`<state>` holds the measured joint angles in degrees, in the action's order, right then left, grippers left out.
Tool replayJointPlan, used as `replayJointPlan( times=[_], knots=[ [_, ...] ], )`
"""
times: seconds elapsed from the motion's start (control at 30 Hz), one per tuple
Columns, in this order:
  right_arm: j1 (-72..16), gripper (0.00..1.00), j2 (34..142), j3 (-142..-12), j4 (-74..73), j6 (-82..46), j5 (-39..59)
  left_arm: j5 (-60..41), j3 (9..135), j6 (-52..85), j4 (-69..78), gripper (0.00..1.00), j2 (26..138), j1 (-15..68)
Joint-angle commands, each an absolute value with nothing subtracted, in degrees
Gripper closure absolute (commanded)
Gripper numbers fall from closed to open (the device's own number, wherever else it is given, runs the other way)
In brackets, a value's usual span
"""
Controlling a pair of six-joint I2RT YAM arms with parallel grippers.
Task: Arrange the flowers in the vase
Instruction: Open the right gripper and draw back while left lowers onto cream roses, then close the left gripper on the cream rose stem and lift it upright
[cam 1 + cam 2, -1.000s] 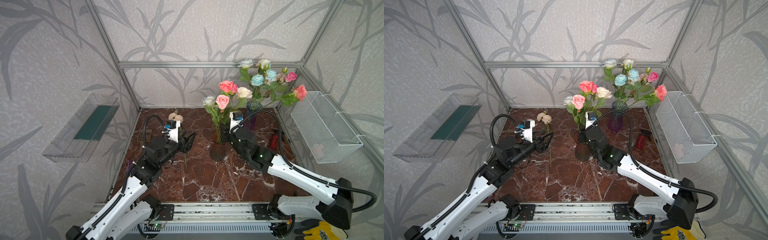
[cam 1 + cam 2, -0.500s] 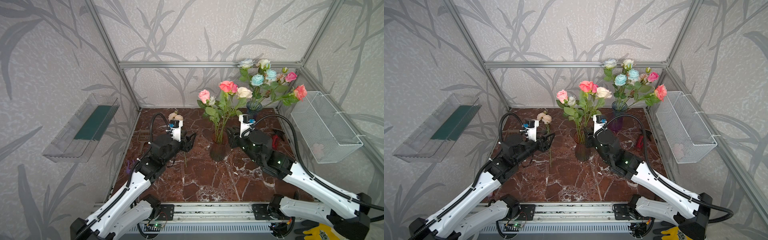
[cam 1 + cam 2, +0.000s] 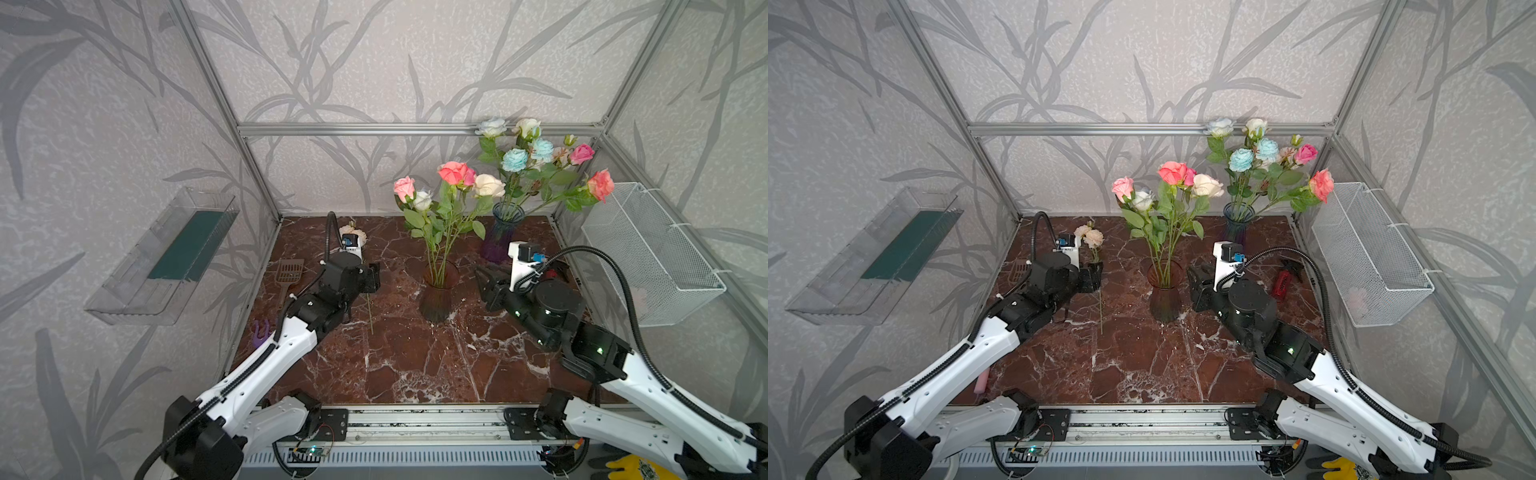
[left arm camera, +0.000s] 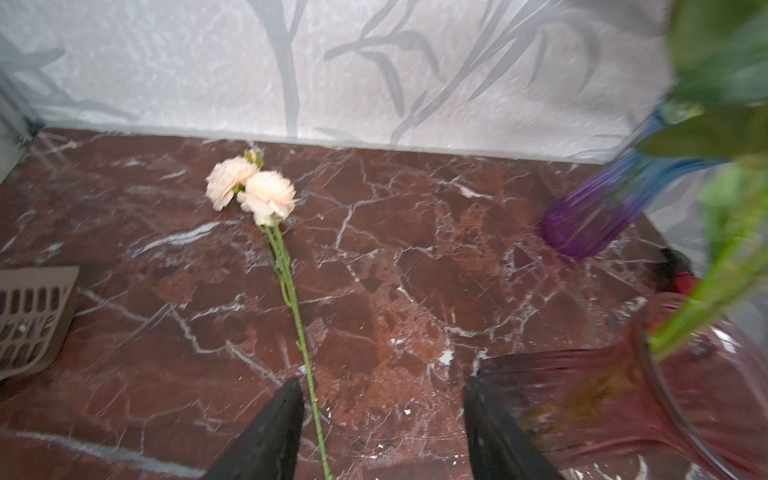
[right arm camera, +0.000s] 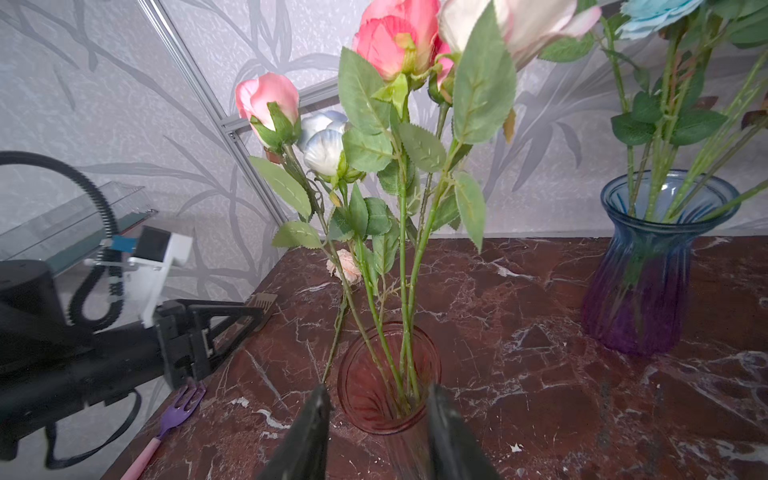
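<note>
Though askew, roses (image 3: 453, 173) in pink vase (image 3: 434, 306).

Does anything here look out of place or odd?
Yes. One peach flower lies flat on the marble table, left of the reddish vase, while the other roses stand in vases. A purple fork and a slotted scoop also lie near the table's left edge, unrelated to flowers.

2 vases (image 3: 436, 299), 1 loose flwr (image 4: 270, 195), 1 fork (image 5: 183, 405), 1 basket (image 3: 648, 257)
</note>
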<state>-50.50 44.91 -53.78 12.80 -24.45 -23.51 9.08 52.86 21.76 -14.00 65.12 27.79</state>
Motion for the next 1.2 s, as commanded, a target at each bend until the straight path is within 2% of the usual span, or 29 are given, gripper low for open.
replayJointPlan(
  times=[0.0,0.2,0.37,0.67,1.03,1.17],
  knots=[
    [-50.38,0.61,40.78,-52.21,15.61,-25.31,-24.71,11.7,56.98,25.7,-21.66,0.37,71.99,24.99],
    [-50.42,0.6,34.64,-48.74,19.91,-26.01,-25.92,7.1,64.62,27.37,-30.53,0.38,87.54,20.34],
    [-50.36,0.6,29.0,-43.62,21.5,-27.7,-26.75,9.03,74.48,26.04,-40.46,0.43,100.46,19.73],
    [-50.36,0.6,24.22,-38.54,21.49,-28.67,-26.43,5.6,85.1,26.09,-45.17,0.54,114.35,17.58],
    [-50.27,0.59,22.76,-36.91,21.49,-29.05,-26.15,1.66,86.12,24.63,-42.86,0.8,121.58,17.05],
    [-50.27,0.59,22.28,-37.25,21.19,-28.75,-26.86,1.02,86.84,23.88,-43.75,0.98,122.56,16.71]
  ],
)
